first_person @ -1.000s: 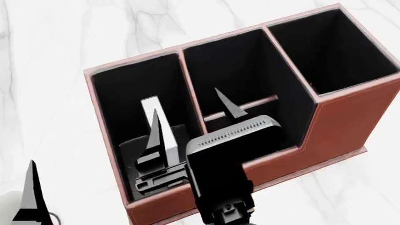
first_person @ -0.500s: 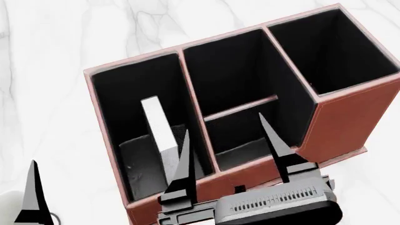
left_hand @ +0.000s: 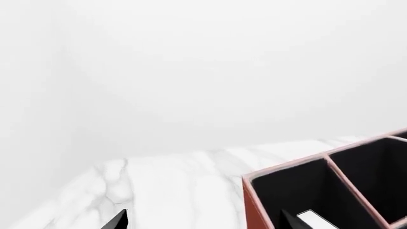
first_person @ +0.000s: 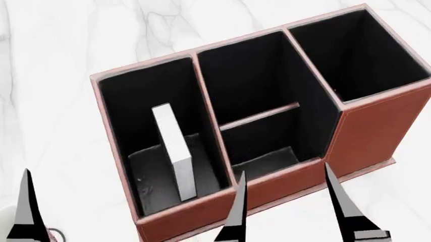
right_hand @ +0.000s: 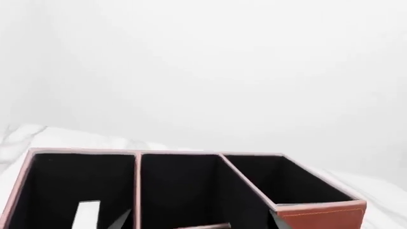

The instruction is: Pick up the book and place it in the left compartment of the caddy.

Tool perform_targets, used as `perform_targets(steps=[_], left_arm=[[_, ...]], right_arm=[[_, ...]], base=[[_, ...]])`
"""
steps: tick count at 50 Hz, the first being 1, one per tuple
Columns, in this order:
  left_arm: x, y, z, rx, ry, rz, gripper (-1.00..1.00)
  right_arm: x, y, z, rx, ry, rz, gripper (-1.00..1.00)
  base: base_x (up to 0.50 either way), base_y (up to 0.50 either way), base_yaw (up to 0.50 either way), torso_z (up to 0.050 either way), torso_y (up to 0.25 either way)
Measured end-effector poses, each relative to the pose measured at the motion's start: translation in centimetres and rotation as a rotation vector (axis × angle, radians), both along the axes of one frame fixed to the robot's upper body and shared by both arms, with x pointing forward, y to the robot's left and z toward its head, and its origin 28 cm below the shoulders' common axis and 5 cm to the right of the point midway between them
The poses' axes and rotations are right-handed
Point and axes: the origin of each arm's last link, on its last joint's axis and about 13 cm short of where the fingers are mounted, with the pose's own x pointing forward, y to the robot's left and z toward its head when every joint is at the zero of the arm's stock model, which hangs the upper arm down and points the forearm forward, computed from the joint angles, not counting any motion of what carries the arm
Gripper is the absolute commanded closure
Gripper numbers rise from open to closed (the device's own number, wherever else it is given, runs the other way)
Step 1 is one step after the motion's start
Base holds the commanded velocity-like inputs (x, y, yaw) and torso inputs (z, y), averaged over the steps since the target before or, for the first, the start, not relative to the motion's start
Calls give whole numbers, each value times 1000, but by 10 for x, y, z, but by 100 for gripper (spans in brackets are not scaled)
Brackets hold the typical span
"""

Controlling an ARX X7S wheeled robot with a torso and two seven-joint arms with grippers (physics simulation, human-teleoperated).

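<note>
Standing on edge inside the left compartment of the caddy: the book, white page edges facing up, black covers hard to separate from the black lining. Leaning slightly, its near end resting down on the greyish floor close to the low front wall, its far end rising toward the back wall. Touching nothing but the caddy, as far as can be told.

Hovering just in front of the caddy's stepped front, over the marble tabletop: the right end effector, its two dark fingers spread wide apart and gripping nothing. One fingertip overlapping the front wall near the divider between the left and middle sections, the other in front of the middle section's low wall.

Showing at the near left corner of the head view, well clear of the caddy: a single dark finger of the left end effector; only that one finger visible there, so impossible to tell how far open. Holding nothing visible.

Peeking into the right wrist view: the book's white edge in the leftmost section. Same white edge showing in the left wrist view.
</note>
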Motion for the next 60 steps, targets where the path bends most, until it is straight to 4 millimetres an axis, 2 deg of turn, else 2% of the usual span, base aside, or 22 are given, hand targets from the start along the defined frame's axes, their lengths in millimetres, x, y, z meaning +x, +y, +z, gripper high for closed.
perform_targets(steps=[18,60], left_arm=[[-3,10,4,44,-25,44,-100],[-14,46,15,11,-55,222,-100]], right_arm=[[-9,-17,-2,33,6,-105,-100],[-31,-54,13,86,-55,-289,-100]], base=[[0,0,0,0,0],[0,0,0,0,0]])
